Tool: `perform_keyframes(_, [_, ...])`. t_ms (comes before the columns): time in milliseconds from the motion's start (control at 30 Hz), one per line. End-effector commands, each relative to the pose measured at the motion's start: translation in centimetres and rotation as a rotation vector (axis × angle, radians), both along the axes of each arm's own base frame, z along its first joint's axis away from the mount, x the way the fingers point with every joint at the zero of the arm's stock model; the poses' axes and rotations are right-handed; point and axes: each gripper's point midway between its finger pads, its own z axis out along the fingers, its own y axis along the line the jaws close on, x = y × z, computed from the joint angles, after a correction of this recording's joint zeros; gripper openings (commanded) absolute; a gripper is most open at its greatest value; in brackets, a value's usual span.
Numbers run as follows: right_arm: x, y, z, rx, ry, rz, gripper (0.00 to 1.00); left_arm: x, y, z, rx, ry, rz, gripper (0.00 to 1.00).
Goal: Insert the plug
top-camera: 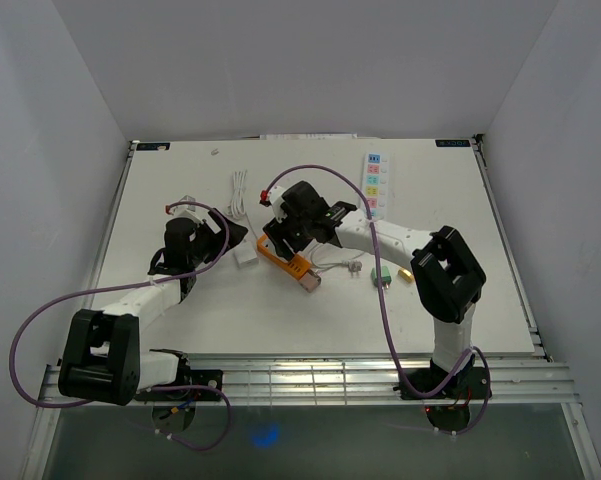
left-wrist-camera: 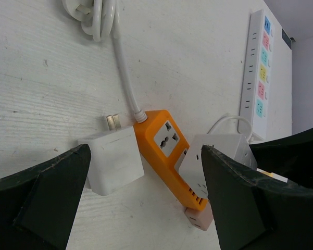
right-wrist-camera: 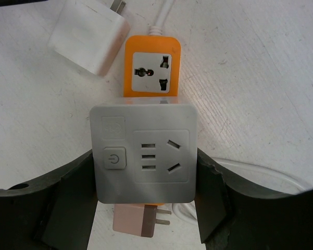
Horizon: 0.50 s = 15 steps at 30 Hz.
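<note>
Seating the white cube-shaped plastic adapter looks like the step in hand. The right gripper clamps its sides, jaws partway apart, directly above the orange plastic power strip near the middle of the tabletop. Keep the cube level, line its hidden prongs over a socket and press straight down; whether they have entered cannot be seen. The left gripper hovers wide open and empty over the white square charger just beside the strip, and could brace it. Toward the far edge lies a long white multi-coloured socket bar.
</note>
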Motion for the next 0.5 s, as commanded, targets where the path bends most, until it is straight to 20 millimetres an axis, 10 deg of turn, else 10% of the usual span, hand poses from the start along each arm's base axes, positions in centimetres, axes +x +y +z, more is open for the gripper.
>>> perform_keyframes(0, [0.4,-0.6,-0.6,-0.056,0.005,0.003,0.17,0.4,-0.2,1.0,0.002,-0.033,-0.012,0.98])
perform_keyframes(467, [-1.0,-2.2,-4.6,-0.109,0.053,-0.008,0.17,0.4,-0.1,1.1,0.002,-0.034,-0.009,0.98])
